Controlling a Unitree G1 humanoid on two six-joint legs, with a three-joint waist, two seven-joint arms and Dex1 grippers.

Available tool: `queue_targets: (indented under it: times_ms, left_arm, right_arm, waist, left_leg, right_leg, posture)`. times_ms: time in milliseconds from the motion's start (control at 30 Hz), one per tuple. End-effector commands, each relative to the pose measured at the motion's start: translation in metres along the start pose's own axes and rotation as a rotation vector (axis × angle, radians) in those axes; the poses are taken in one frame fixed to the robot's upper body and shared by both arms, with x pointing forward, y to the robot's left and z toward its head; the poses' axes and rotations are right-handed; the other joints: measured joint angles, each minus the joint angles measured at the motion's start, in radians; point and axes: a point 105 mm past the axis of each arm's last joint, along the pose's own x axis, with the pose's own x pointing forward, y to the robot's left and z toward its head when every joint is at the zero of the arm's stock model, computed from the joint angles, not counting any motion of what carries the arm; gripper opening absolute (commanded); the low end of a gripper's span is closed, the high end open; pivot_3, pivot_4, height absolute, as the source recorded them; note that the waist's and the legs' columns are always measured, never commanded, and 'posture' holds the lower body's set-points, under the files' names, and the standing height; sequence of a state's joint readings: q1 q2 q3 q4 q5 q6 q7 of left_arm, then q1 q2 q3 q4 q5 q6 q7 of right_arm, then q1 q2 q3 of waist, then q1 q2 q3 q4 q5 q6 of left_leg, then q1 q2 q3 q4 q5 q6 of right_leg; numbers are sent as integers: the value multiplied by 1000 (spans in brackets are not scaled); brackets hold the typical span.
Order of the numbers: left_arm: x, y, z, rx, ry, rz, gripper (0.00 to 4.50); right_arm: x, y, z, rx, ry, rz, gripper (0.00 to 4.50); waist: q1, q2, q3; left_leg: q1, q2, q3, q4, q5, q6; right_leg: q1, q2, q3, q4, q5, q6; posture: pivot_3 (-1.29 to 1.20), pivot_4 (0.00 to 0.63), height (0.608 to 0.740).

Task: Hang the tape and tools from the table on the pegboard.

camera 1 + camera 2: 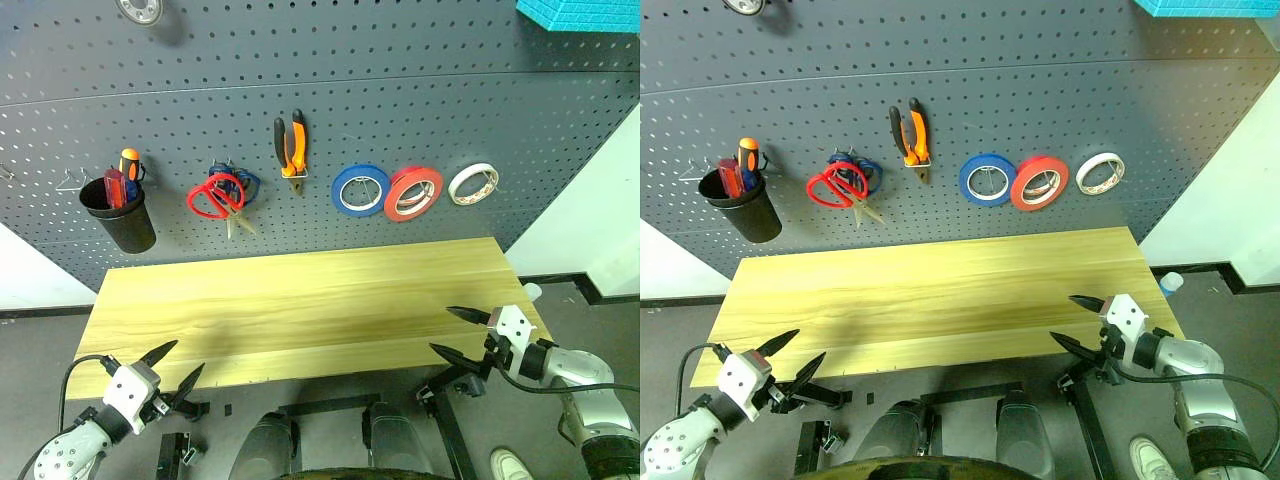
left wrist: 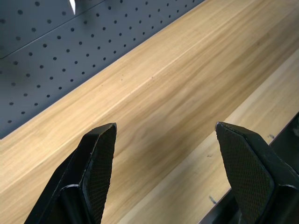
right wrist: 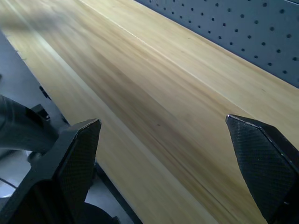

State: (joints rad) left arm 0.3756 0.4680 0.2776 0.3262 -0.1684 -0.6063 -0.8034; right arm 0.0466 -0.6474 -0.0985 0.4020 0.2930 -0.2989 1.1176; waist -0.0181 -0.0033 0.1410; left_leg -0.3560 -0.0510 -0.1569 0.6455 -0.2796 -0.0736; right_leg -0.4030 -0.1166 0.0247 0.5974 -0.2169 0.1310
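Left gripper (image 1: 171, 364): you are seeing it gaping, holding nothing, at the table (image 1: 300, 300) front-left edge.
Right gripper (image 1: 457, 331): gaping, empty, front-right edge.
Tape (image 1: 413, 193): hanging on the pegboard (image 1: 350, 100).
Pliers (image 1: 291, 145), red scissors (image 1: 214, 198): hanging too.

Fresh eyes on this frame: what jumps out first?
The three tape rolls in a row on the pegboard: blue roll, red tape, white roll. Left of them hang the orange-handled pliers and red scissors. Below, the table lies bare, with the left gripper and right gripper open at its near corners.
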Motion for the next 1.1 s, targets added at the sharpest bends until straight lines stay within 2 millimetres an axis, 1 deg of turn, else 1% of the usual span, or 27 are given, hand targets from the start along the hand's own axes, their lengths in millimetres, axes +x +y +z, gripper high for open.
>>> queue_targets:
  times_ms: [33,233,533,1100]
  left_arm:
    - [5,1,2,28,-25,16,3517]
    - [13,-4,0,20,-29,4,3517]
    - [18,-2,0,28,-33,1,3517]
    - [21,-2,-1,41,-33,-6,3517]
  right_arm:
    - [0,-3,4,-38,-16,-21,4500]
    - [3,-3,4,-35,-20,-32,4500]
    - [4,-4,8,-35,-24,-49,4500]
    - [7,-5,16,-32,-29,-56,4500]
  waist:
    - [3,0,-3]
    - [5,2,-11]
    - [4,5,-23]
    - [4,7,-30]
  left_leg:
    - [0,0,0,0,0,0]
    - [1,0,0,-1,0,1]
    - [1,0,0,0,0,1]
    - [1,0,0,0,0,1]
  right_leg:
    - [0,0,0,0,0,0]
    - [0,0,0,2,1,0]
    - [0,0,0,2,1,0]
    - [0,0,0,2,1,0]
  posture:
    - [-30,63,740]
    - [-42,55,740]
    - [-51,49,740]
    - [-52,48,740]
